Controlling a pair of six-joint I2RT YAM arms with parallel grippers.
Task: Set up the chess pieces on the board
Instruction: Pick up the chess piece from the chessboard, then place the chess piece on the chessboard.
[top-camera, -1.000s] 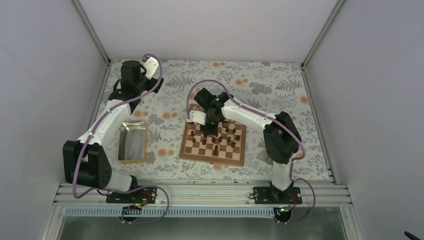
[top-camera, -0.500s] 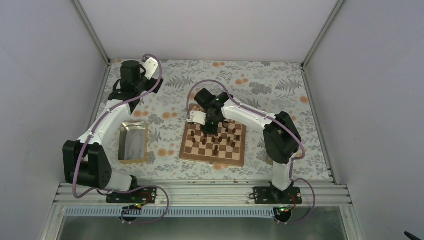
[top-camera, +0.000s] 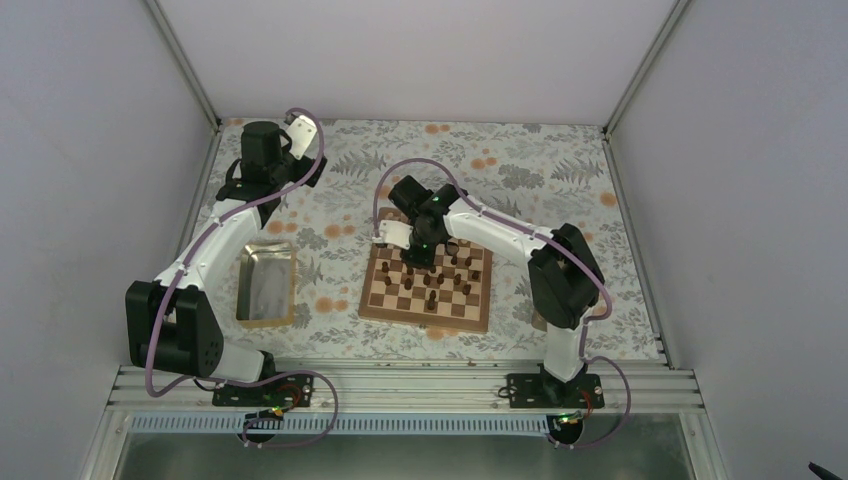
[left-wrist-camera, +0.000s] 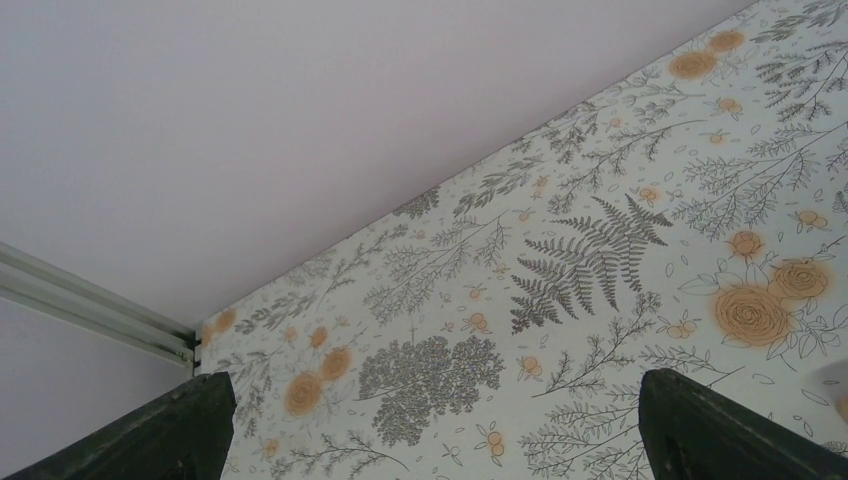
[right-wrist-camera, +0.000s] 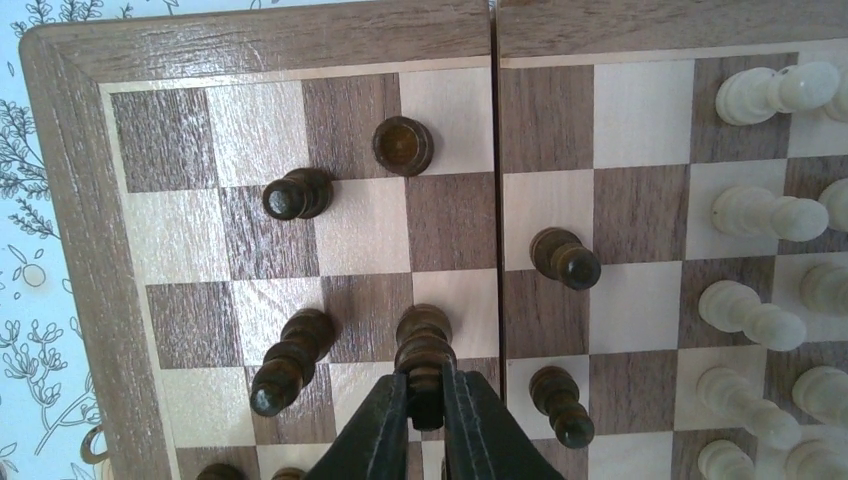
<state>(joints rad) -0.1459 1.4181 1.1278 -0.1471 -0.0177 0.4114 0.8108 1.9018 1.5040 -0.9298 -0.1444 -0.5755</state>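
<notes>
A robot lab test cell: plain white walls (top-camera: 400, 60), aluminium framing (top-camera: 400, 385); floral-clothed table (top-camera: 540, 170).

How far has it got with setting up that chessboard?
Partly done. The pale pieces look lined up in two rows on one side of the board. The right gripper is pinching one dark piece now. Left to do: the other dark pieces stand scattered, not yet in rows. The left gripper hangs open, away from the board.
</notes>
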